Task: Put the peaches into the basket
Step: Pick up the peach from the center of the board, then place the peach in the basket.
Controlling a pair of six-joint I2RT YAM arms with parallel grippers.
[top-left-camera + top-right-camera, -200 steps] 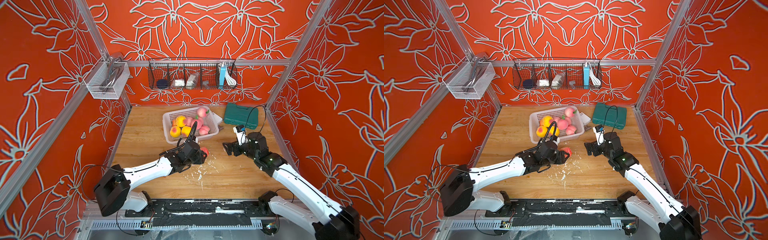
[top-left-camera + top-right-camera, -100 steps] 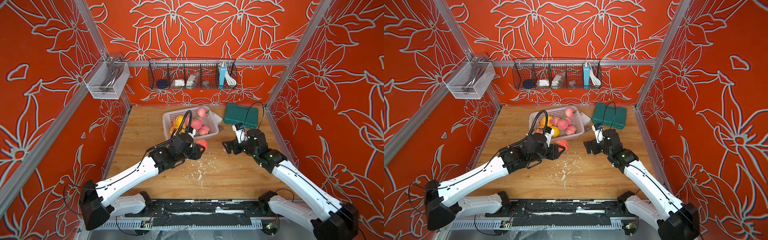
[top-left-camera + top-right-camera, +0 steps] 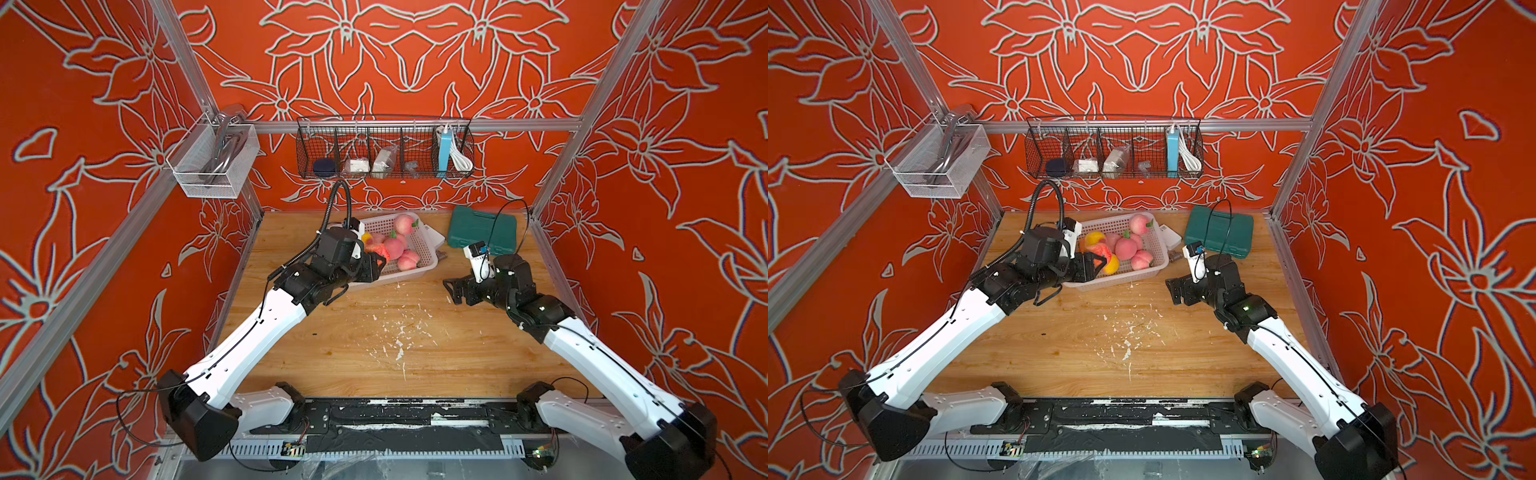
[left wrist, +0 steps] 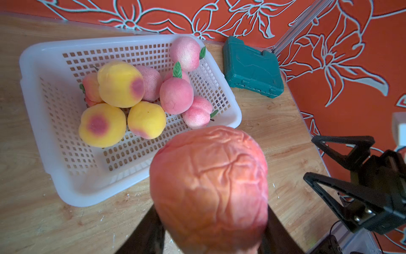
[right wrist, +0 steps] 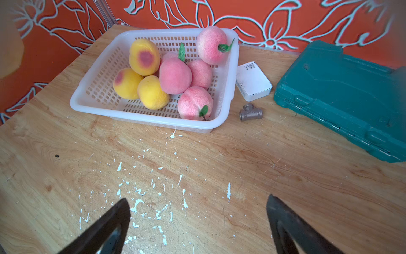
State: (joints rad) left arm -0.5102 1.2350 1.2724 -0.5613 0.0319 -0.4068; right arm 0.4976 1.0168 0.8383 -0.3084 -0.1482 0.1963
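The white basket [image 3: 430,253] sits on the wooden table toward the back and holds several peaches, pink [image 5: 174,75] and yellow [image 5: 144,57]. My left gripper [image 3: 376,262] is shut on a wrinkled orange-red peach [image 4: 208,187]. In both top views this peach [image 3: 1100,250] hangs at the basket's near left side. Its bulk hides the left fingertips in the left wrist view. My right gripper [image 5: 197,211] stands open and empty over bare wood, to the right of the basket [image 5: 153,119].
A green case [image 3: 482,228] lies at the back right. A small white box [image 5: 252,81] and a metal tee fitting [image 5: 250,112] lie between it and the basket. On the walls hang a black wire rack [image 3: 384,149] and a silver mesh box [image 3: 212,162]. White flecks dot the table.
My left arm has lifted the orange-red peach off the table and carried it back to the basket's near side. The right gripper has barely shifted and stays open.
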